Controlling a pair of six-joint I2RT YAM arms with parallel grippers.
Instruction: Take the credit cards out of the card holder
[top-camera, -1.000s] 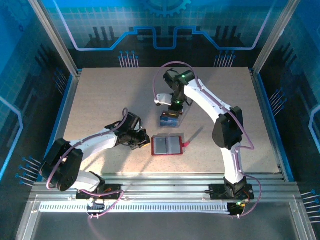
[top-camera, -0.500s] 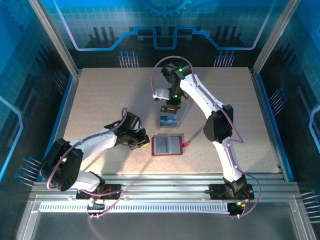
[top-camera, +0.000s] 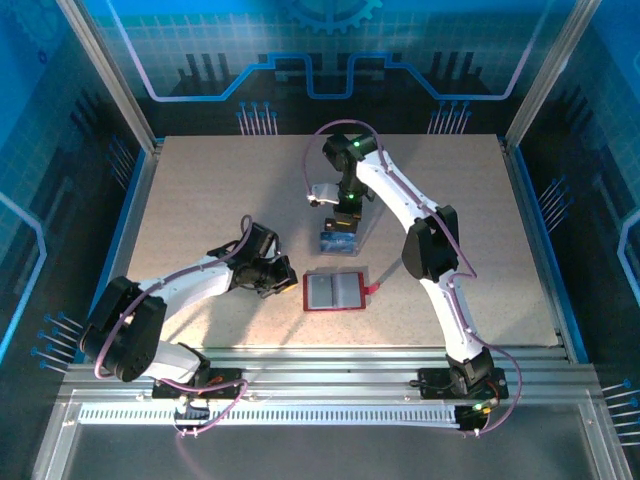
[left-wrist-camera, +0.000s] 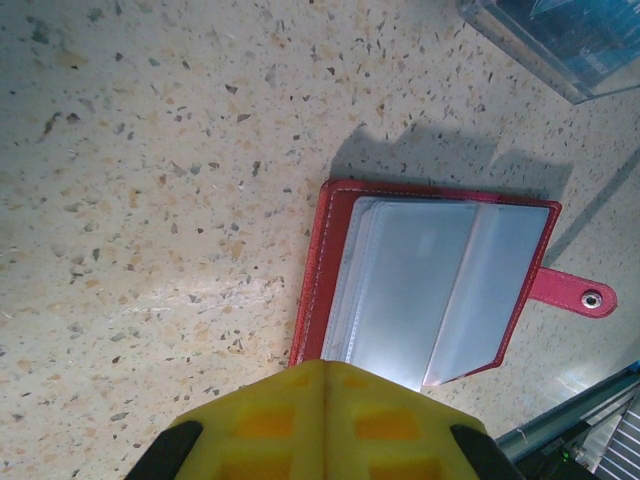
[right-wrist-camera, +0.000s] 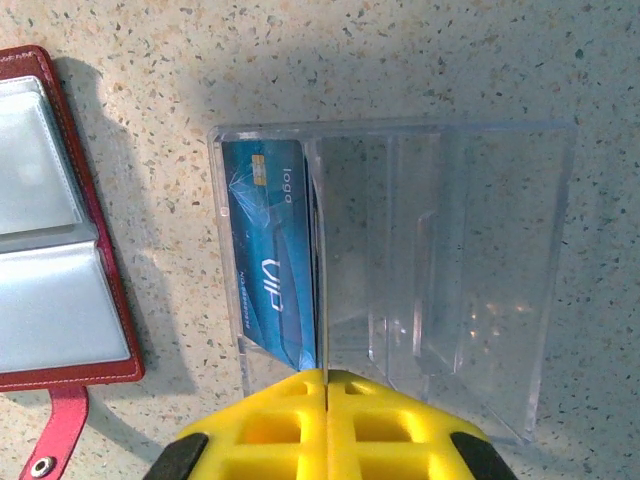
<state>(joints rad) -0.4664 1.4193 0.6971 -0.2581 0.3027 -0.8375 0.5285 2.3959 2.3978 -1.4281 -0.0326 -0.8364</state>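
Compared with half a second ago, the left gripper (top-camera: 283, 281) has not moved: it sits low on the table (top-camera: 200, 200), just left of the card holder (top-camera: 335, 291), which has also stayed put. The right gripper (top-camera: 340, 222) has dropped back from the far side to hang over the clear tray (top-camera: 352, 234). That arm's elbow (top-camera: 425, 250) has drawn slightly left.

In the left wrist view, the left gripper's (left-wrist-camera: 325, 368) yellow fingers are pressed together with nothing between them. They sit at the card holder's (left-wrist-camera: 430, 290) edge. The holder lies open and flat near the middle of the table, its dark red border framing pale grey pockets. Its strap tab (left-wrist-camera: 575, 292) sticks out to the right.

Just beyond the holder, on the far side, stands the clear tray (right-wrist-camera: 480, 250), split by thin walls into compartments. A blue credit card (right-wrist-camera: 270, 250) stands in the end compartment nearest the holder (right-wrist-camera: 50, 290). I cannot tell whether more cards sit behind it. The right gripper's (right-wrist-camera: 326, 378) fingers are closed tight on a thin dark card, lined up with the divider beside the blue one.
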